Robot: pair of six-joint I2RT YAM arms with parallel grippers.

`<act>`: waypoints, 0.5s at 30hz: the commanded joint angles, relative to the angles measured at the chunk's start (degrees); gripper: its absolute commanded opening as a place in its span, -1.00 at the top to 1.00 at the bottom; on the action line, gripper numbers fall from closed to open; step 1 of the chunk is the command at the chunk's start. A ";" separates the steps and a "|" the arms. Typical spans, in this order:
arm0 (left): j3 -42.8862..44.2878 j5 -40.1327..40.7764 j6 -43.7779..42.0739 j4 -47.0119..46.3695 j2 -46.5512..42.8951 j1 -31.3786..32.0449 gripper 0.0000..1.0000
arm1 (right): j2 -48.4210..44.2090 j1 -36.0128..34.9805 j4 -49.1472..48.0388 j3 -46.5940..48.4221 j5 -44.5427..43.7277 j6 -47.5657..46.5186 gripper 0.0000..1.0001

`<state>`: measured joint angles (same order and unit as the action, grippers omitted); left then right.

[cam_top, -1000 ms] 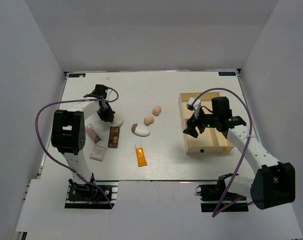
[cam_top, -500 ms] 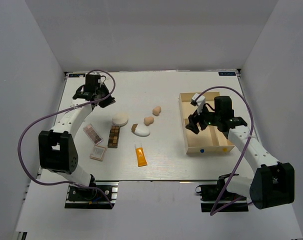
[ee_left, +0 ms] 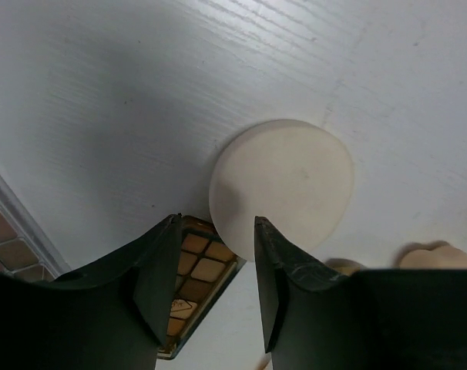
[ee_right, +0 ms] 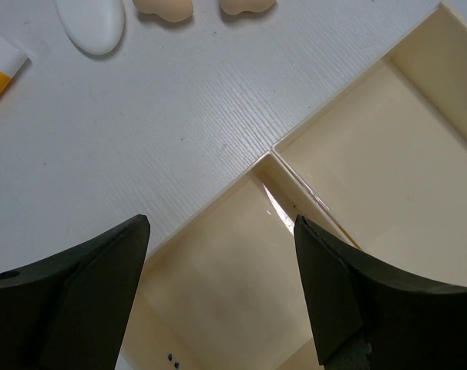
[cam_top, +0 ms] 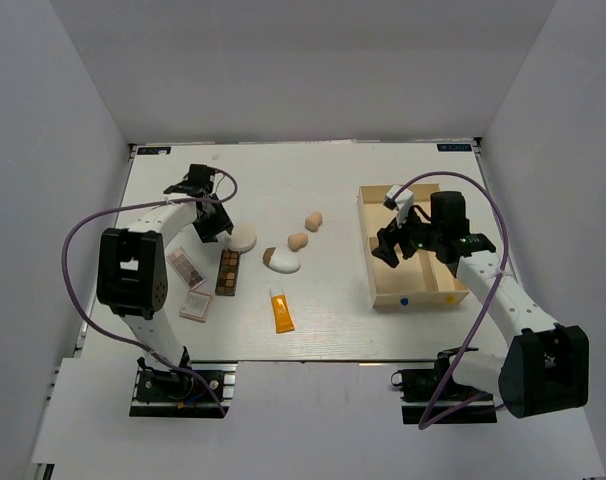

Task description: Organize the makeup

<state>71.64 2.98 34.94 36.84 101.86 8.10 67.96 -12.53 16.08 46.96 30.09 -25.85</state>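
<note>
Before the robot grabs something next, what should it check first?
1. The left jaws open: ok.
2. The left jaws empty: ok.
3. The round puff lined up with the left jaws: no, only its edge shows in their gap.
4. The round puff apart from the eyeshadow palette: cannot tell.
5. The right jaws open and empty: ok.
6. Room in the wooden box: ok.

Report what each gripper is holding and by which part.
Nothing held: left gripper open over the round cream puff, right gripper open over the wooden box.
</note>
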 commanded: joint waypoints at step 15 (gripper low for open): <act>4.30 -2.90 -1.01 -1.86 10.55 0.08 0.79 | -1.17 1.19 -1.84 -0.64 -0.20 0.36 -0.63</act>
<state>75.29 0.08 34.28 36.42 111.31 8.08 67.96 -11.81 16.05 46.96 29.93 -25.87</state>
